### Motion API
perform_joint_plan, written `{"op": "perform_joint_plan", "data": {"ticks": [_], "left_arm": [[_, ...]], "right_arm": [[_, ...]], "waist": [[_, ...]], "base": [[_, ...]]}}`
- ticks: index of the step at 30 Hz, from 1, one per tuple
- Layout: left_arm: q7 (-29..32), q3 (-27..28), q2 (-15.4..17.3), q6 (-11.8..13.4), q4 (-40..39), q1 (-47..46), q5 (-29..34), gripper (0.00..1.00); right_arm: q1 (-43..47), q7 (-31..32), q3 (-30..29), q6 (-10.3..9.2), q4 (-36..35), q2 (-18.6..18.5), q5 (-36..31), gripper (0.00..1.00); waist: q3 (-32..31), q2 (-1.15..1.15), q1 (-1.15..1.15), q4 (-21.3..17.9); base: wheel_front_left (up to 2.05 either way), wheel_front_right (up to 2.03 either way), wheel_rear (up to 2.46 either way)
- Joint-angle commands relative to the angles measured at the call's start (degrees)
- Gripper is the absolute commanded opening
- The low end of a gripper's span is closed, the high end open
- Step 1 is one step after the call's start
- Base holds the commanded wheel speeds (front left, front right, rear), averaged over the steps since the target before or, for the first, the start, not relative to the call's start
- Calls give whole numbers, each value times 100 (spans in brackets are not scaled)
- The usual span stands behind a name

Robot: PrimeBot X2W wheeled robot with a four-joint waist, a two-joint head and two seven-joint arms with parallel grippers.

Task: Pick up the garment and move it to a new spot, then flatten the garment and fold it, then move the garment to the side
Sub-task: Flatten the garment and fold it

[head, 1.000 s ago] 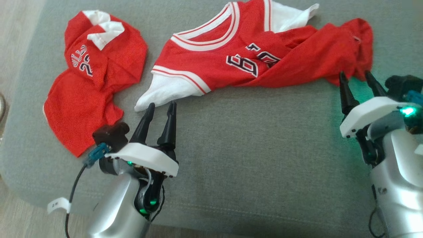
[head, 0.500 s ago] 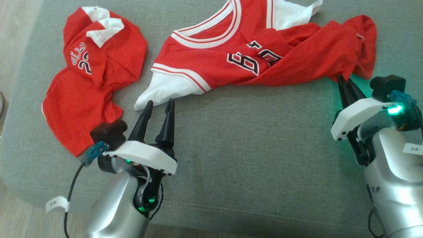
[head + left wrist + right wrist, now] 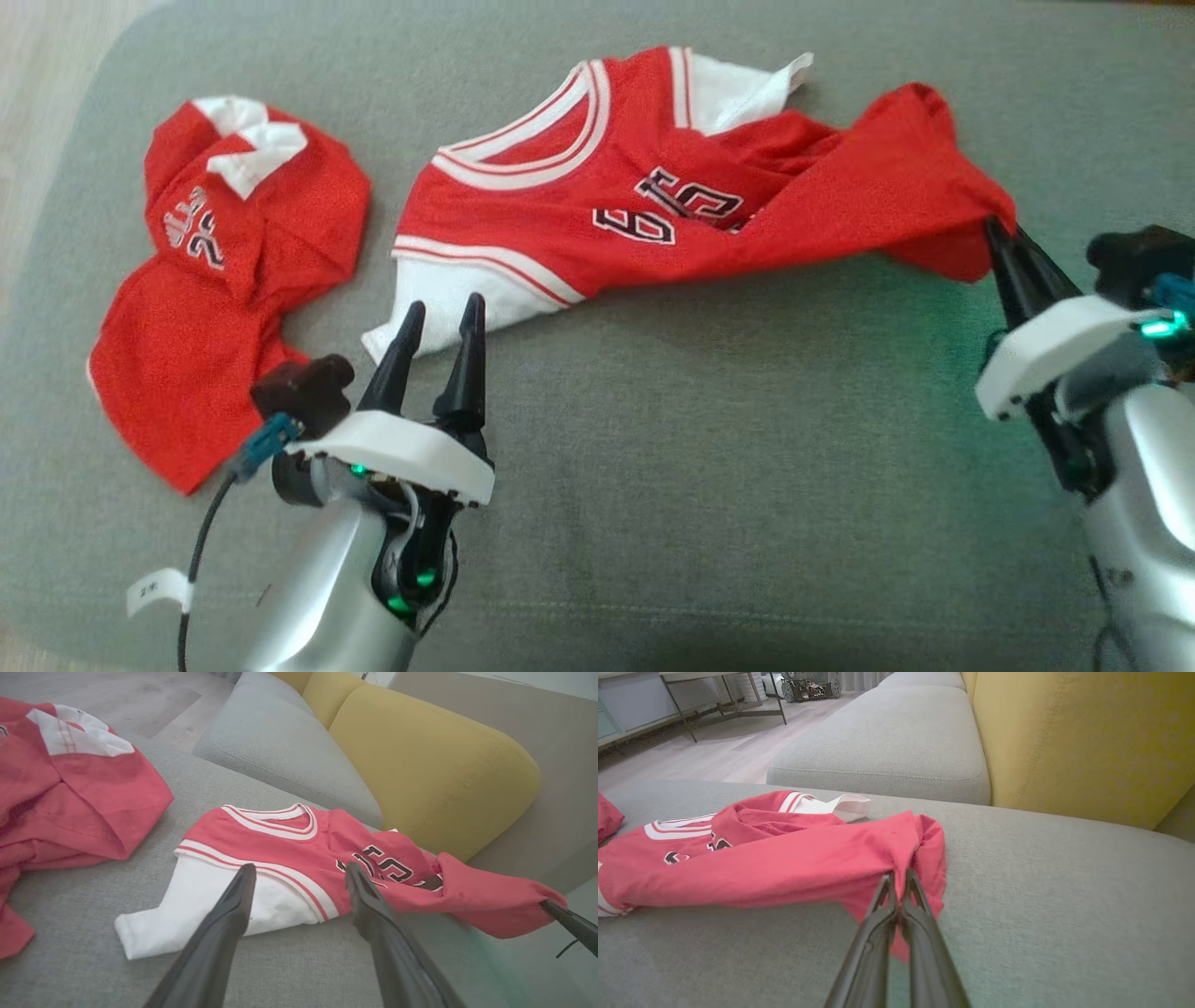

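Note:
A red jersey (image 3: pixel 597 205) with white trim and dark numbers lies crumpled across the grey cushion (image 3: pixel 700 448); it also shows in the left wrist view as the jersey (image 3: pixel 280 844) and in the right wrist view as the jersey (image 3: pixel 784 858). My right gripper (image 3: pixel 997 229) is shut on the jersey's hem corner at the right, lifting it off the cushion; the pinch (image 3: pixel 898 875) shows red cloth between the fingers. My left gripper (image 3: pixel 442 313) stands open just short of the white sleeve (image 3: pixel 439 313), its fingertips over the sleeve (image 3: pixel 201 910).
A second red garment (image 3: pixel 215 289) lies bunched at the cushion's left. Yellow back cushions (image 3: pixel 420 765) rise behind the seat, and another grey seat cushion (image 3: pixel 887 742) lies beyond. Wooden floor (image 3: pixel 691 751) and a table's legs show far off.
My right gripper shut on the jersey's hem corner and lifted it, pulling the cloth taut. The head camera shifted, so the whole scene sits lower and more to the left. The left gripper kept its place.

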Motion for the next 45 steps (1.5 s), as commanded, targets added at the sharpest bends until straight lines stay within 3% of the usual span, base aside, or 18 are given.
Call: {"op": "perform_joint_plan", "data": {"ticks": [1,9,17,21,27,35,45], "left_arm": [[-70,180,69,34,-168,-48,-32,100],[-70,131,69,120,-188,112,-92,100],[-70,19,69,129,93,164,-48,100],[-70,-123,69,50,575,83,91,100],[-70,-123,83,-83,1141,-160,433,100],[-70,-611,281,-294,1601,-331,1213,100],[-70,-1016,645,-95,1847,-687,2164,100]], "right_arm": [[53,127,65,42,-337,-177,75,0],[990,1426,-320,42,-1398,-603,452,0],[1856,2462,-718,42,-2162,-438,779,0],[1918,2424,-882,42,-2263,-223,643,0],[1745,2058,-1567,42,-2053,22,-100,0],[1574,1833,-1538,42,-1825,387,-251,0],[1431,1750,-1378,42,-1684,471,-190,0]], "waist": [[-138,0,0,-119],[-398,0,0,-275],[-432,0,0,-342],[-394,0,0,-400],[-269,0,0,-477],[-233,0,0,-533],[-198,0,0,-613]], "base": [[0,0,0],[0,0,0],[0,0,0],[0,0,0],[0,0,0],[0,0,0],[0,0,0]]}}
